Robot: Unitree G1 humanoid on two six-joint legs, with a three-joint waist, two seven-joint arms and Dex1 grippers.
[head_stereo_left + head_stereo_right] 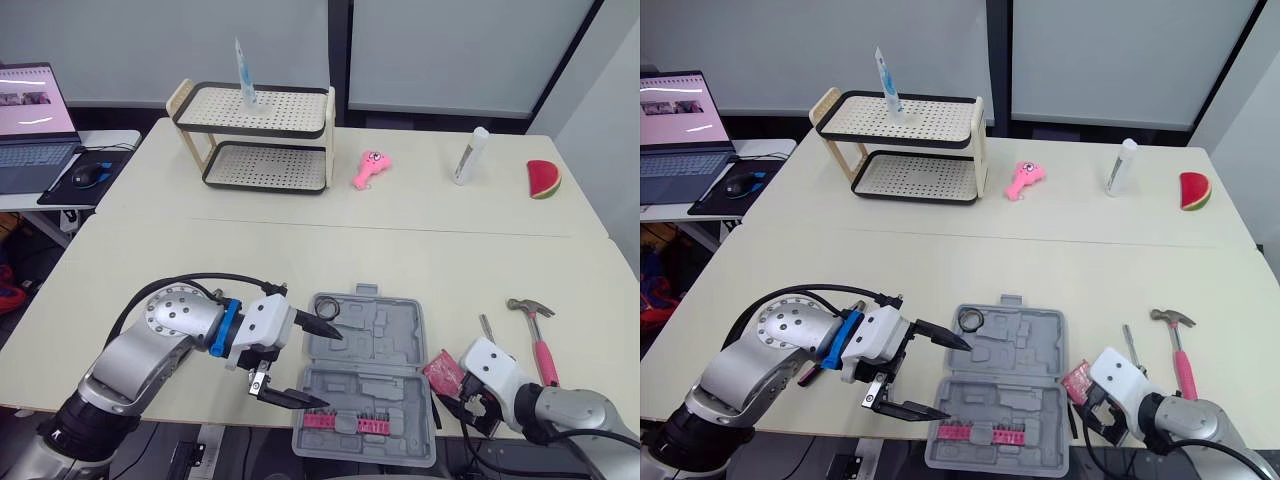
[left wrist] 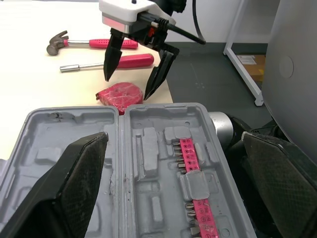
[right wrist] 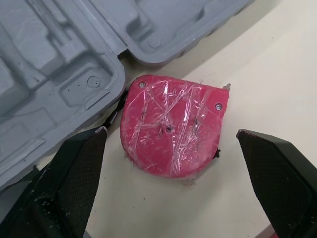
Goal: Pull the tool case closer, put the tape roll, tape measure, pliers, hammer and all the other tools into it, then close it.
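Hovering spread wide over the open case's (image 1: 380, 345) left side, the left gripper (image 1: 332, 370) holds nothing. A tape roll (image 1: 328, 311) sits in the case's far-left corner. Just right, the tape measure (image 3: 173, 126) lies between the right gripper's (image 2: 126, 88) parted, empty fingers; screwdriver (image 1: 486, 328) and hammer (image 1: 540, 340) beyond.

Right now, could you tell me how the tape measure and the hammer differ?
The tape measure is a squat, rounded block; the hammer is long and slim with a metal head. The tape measure lies right beside the case, the hammer farther out, past a screwdriver. Both are pinkish, on the table, outside the case.
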